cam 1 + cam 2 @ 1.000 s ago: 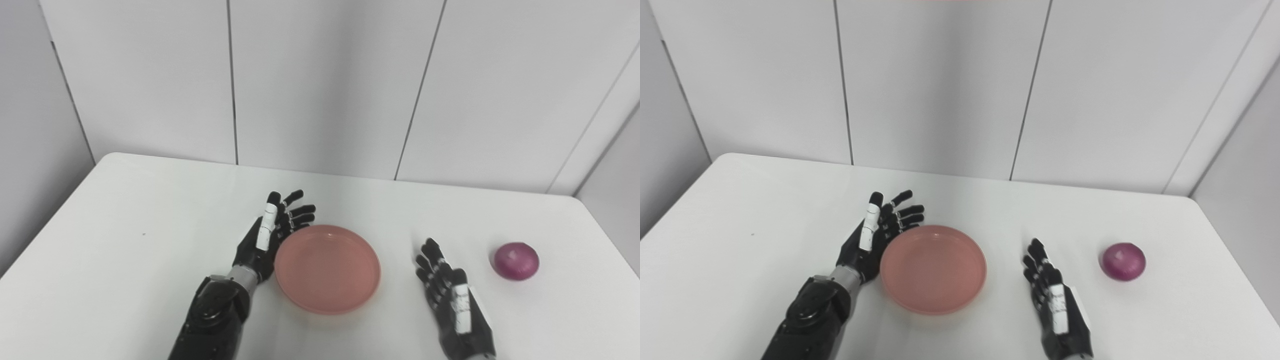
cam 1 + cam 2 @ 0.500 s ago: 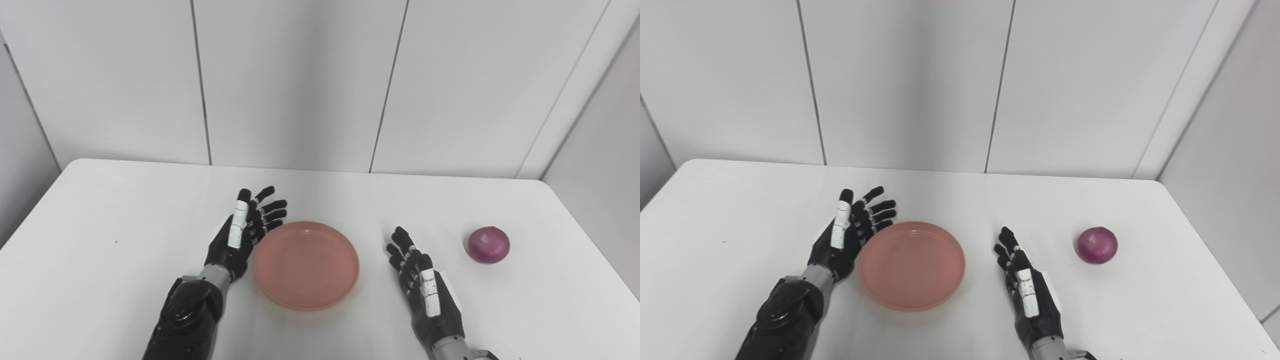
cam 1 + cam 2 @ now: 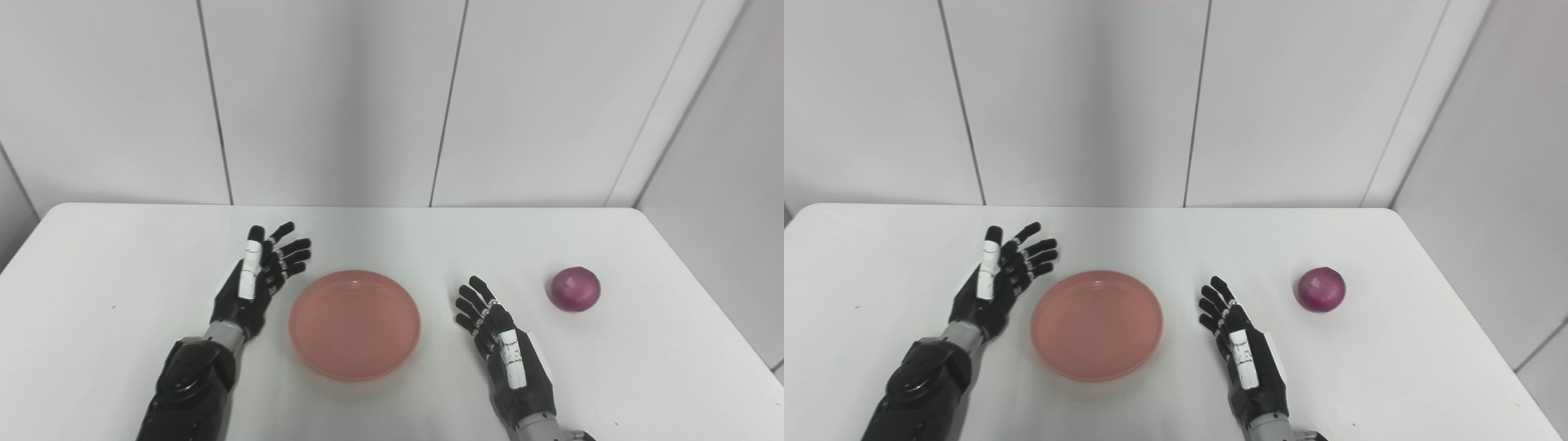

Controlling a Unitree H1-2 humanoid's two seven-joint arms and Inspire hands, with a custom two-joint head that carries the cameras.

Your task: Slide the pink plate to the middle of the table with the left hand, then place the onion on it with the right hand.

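Resting mid-table, plate (image 3: 354, 324) looks placed; both hands, left (image 3: 257, 283) and right (image 3: 503, 355), splay empty. Next, probably, right reaches for onion (image 3: 575, 289).

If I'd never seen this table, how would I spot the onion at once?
Start at the white table and look toward its right side, past the pink plate in the middle and the black right hand beside it. The onion sits there alone, touching nothing. It is the only small, round, purple thing on the table.
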